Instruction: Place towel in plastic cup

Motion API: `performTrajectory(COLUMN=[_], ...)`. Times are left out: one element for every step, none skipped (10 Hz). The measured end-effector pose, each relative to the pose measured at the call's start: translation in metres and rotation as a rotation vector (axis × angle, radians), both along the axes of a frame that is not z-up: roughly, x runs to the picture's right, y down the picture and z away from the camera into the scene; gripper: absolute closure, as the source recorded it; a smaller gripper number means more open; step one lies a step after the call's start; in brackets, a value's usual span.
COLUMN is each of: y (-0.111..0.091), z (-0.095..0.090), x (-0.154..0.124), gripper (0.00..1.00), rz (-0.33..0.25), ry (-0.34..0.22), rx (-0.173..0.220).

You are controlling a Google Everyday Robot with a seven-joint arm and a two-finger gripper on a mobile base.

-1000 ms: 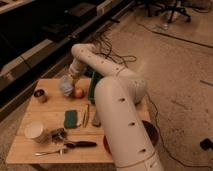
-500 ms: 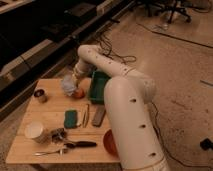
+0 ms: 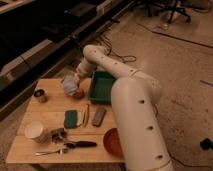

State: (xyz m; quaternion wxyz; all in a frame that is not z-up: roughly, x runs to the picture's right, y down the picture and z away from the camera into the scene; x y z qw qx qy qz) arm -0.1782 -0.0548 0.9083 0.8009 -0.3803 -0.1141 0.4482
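My gripper hangs over the back middle of the wooden table, at the end of the white arm that reaches in from the lower right. It is shut on a pale blue-grey towel, which it holds bunched just above the tabletop. The cream plastic cup stands upright near the table's front left, well away from the gripper and nearer the camera.
An orange fruit lies right beside the towel. A green tray is at the back right and a small metal can at the back left. A teal sponge, a grey bar, a red bowl and utensils lie in front.
The arm's elbow has swung. The gripper with the towel stays at about the same spot by the orange fruit.
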Motion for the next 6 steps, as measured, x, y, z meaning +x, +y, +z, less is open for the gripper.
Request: performTrajectory(y=[-0.004, -0.006, -0.009, -0.015, -0.02, -0.024], z=[-0.006, -0.01, -0.014, -0.021, -0.028, -0.033], x=[-0.001, -0.001, 0.0, 0.004, 0.003, 0.001], gripper=[1.0, 1.0, 1.0, 1.0, 1.0, 1.0], rz=[0.011, 0.019, 0.029, 0.042, 0.052, 0.058], ry=[-0.026, -0.043, -0.059, -0.081, -0.102, -0.12], rx=[0.007, 0.011, 0.014, 0.023, 0.029, 0.035])
